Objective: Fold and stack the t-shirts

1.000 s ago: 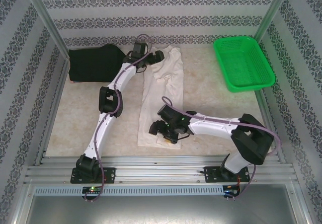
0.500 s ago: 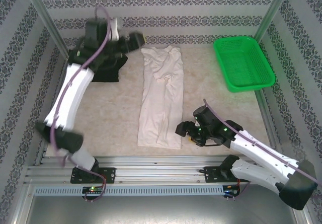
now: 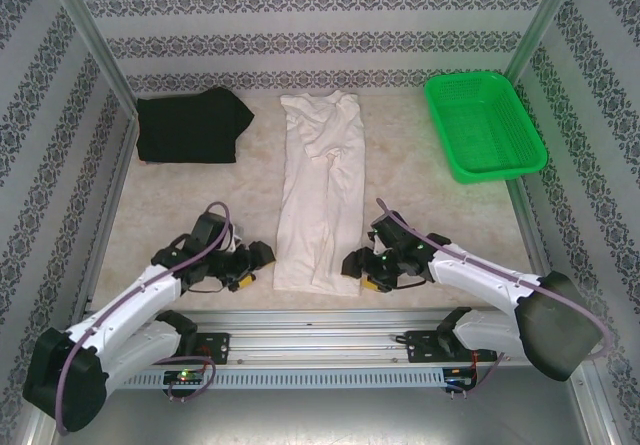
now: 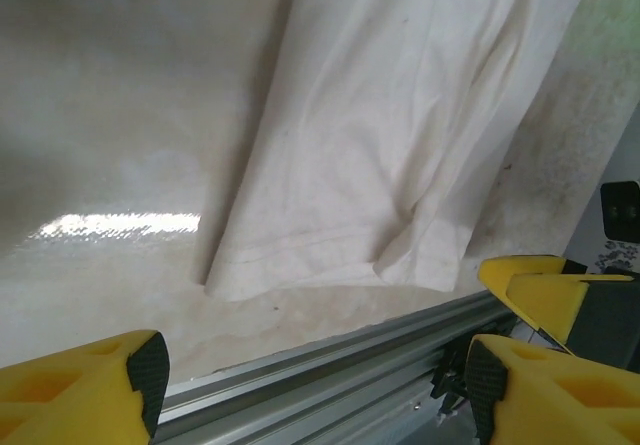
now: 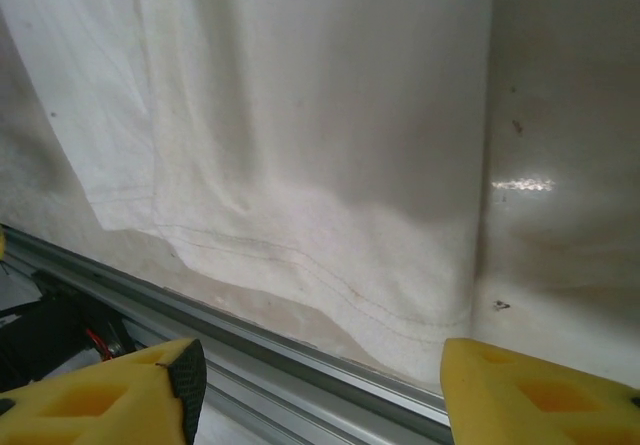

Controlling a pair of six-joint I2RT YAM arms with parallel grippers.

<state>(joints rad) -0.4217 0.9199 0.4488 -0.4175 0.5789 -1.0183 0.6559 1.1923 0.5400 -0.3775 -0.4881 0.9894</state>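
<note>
The cream t-shirt [image 3: 322,185] lies in the middle of the table [image 3: 200,205], folded lengthwise into a long narrow strip that runs from the far wall towards the arms. Its near hem ends just short of the metal rail [image 3: 320,340] at the table's edge. In the wrist views the stitched hem looks slightly rumpled, with one layer lapping over another near a corner and a few faint specks on the cloth. The black t-shirt [image 3: 190,130] sits well apart from it in the far left corner, bunched into a rough rectangle. A green mesh basket [image 3: 497,172] stands in the far right corner.

The left gripper [image 3: 255,260] is low over the table just left of the cream hem, its yellow fingers spread wide with nothing between them. The right gripper [image 3: 352,263] is just beside the hem's right corner, its jaws likewise apart and holding nothing
</note>
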